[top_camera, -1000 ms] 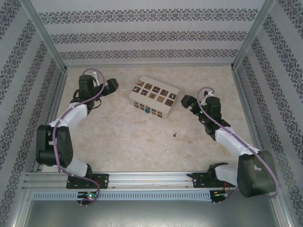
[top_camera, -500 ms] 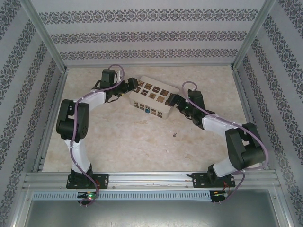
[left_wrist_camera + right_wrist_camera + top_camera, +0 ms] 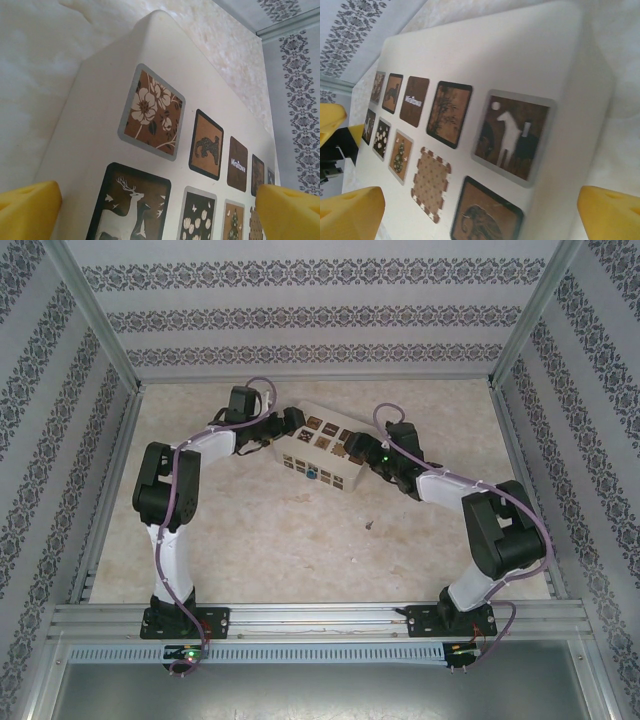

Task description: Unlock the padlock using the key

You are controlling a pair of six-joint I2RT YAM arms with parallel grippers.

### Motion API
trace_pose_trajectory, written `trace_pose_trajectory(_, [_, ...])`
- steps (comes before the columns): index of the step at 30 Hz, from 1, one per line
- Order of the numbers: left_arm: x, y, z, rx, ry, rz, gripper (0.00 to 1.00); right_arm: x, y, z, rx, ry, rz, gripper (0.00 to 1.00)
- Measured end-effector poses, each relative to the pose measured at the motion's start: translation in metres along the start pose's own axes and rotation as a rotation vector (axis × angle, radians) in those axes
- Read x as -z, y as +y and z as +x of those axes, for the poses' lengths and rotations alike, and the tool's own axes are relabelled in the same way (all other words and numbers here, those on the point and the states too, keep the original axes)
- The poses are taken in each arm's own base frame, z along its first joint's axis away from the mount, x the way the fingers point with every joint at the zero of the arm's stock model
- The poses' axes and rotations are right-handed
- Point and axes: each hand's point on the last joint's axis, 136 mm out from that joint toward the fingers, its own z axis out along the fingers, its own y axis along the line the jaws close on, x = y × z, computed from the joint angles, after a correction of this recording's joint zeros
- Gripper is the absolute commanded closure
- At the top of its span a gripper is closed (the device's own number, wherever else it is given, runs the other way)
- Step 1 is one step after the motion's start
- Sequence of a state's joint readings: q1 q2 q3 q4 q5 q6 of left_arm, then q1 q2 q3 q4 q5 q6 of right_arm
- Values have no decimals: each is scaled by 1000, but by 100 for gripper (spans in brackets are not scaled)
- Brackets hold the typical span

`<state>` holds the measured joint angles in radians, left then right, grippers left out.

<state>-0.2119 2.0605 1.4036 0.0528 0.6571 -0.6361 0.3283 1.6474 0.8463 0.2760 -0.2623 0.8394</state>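
The padlock (image 3: 313, 476) is a tiny blue speck hanging on the near side wall of the cream box (image 3: 325, 447). The key (image 3: 370, 526) is a small dark sliver lying on the table, in front of the box and to its right. My left gripper (image 3: 291, 421) is open over the box's left end, its yellow fingertips (image 3: 26, 209) spread on either side of the tiled lid (image 3: 150, 130). My right gripper (image 3: 353, 447) is open over the right end, fingertips (image 3: 350, 214) wide apart above the lid (image 3: 485, 65). Neither holds anything.
Patterned walls and metal frame posts (image 3: 95, 315) enclose the table on the left, back and right. The rail (image 3: 320, 618) with both arm bases runs along the near edge. The left gripper's yellow fingers (image 3: 330, 117) appear past the far end of the lid.
Both arms have swung in from the sides towards the box. The left gripper now reaches its left end and the right gripper its right end. Both stayed open.
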Motion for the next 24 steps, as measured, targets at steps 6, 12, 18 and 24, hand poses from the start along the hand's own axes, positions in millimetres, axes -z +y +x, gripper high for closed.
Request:
trace_pose_trajectory(6, [13,4,21,11,10,-18,1,-5,7,2,19,25,-10,2])
trace_pose_trajectory(12, [38,9,44,24,7,-57,1,-14,15,4,55,43,-20,2])
trace_pose_trajectory(18, [61,15,66,34,-3,-102,1,-23,28,10,89,68,-32,2])
trace_pose_trajectory(24, [74,21,78,42,-16,-133,1,-27,36,18,103,88,-40,1])
